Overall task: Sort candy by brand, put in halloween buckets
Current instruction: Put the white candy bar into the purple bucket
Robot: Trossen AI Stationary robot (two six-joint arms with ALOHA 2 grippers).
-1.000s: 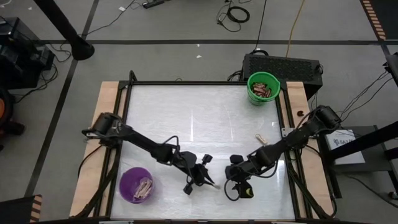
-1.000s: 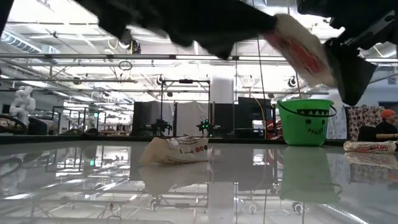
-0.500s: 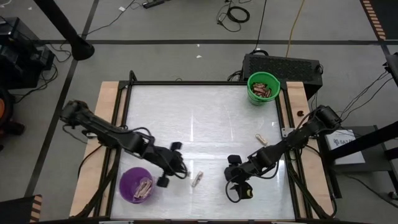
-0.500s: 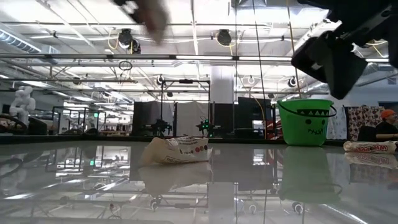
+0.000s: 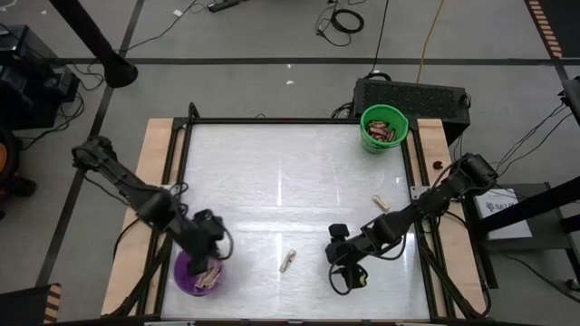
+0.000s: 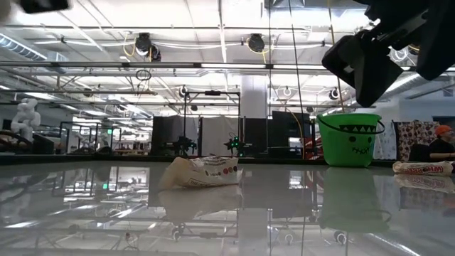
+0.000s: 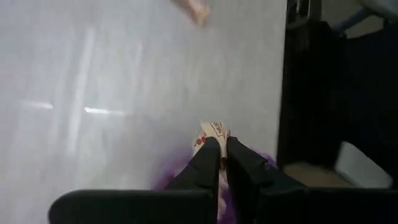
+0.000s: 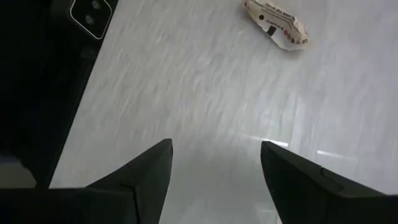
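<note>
The left gripper [image 7: 219,163] hangs over the purple bucket [image 5: 186,273] at the near-left corner of the counter [image 5: 290,172]. Its fingers [image 7: 204,167] are pressed together on a pale candy bar [image 7: 210,132] with red print; most of the bar is hidden behind them. The bucket holds more pale bars, partly covered by the arm. The right gripper [image 8: 214,163] hovers with its fingers wide apart and empty, near a pale bar [image 5: 287,261] lying on the counter. The green bucket [image 5: 383,128] at the far-right corner holds dark red-brown bars.
</note>
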